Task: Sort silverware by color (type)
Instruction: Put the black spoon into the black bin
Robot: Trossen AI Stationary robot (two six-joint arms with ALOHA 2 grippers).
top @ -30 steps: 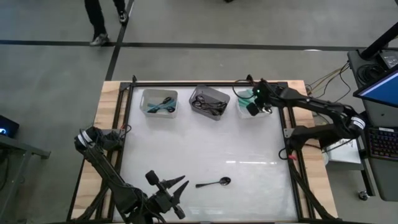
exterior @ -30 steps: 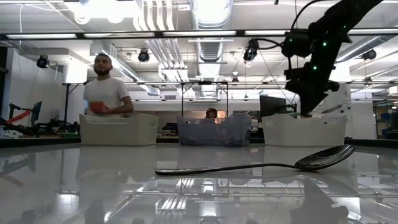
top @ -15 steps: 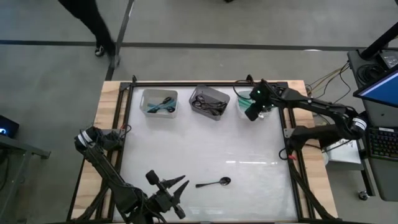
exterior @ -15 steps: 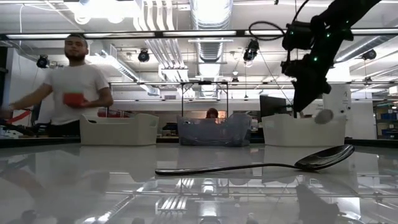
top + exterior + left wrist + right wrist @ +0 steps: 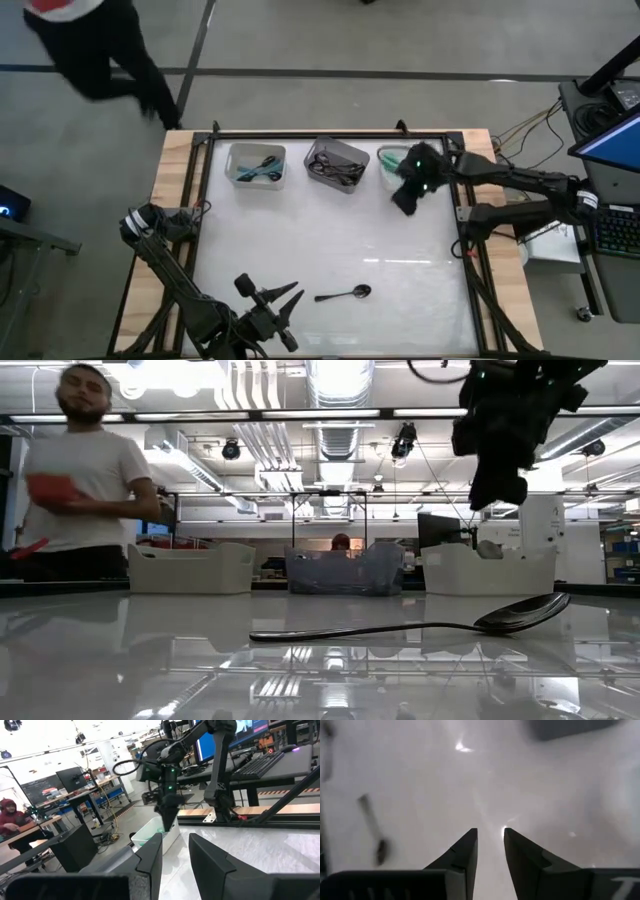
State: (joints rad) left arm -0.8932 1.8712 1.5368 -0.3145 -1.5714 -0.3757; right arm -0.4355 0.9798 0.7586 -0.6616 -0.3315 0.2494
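Observation:
One glossy black spoon [image 5: 345, 294] lies flat on the white table near its near edge; it also shows in the low view [image 5: 420, 626] and, blurred, in the right wrist view [image 5: 372, 827]. Other tools lie in the bins: teal-handled ones in the left bin [image 5: 257, 165], dark ones in the middle bin [image 5: 337, 163], green-handled ones in the right bin [image 5: 392, 160]. My right gripper [image 5: 404, 203] hangs in the air just near of the right bin, open by a narrow gap [image 5: 490, 834] and empty. My left gripper [image 5: 287, 301] waits open, left of the black spoon.
The three bins stand in a row along the far edge [image 5: 190, 568] [image 5: 345, 572] [image 5: 490, 568]. A dark frame rail [image 5: 465, 215] borders the table. A person [image 5: 80, 470] moves past beyond the table's far left corner. Bare white tabletop [image 5: 320, 235] lies between bins and spoon.
My right gripper has drawn back from over the right bin toward the table's near edge and has risen somewhat. The black spoon and my left gripper have stayed put. The person behind the table has walked toward the left.

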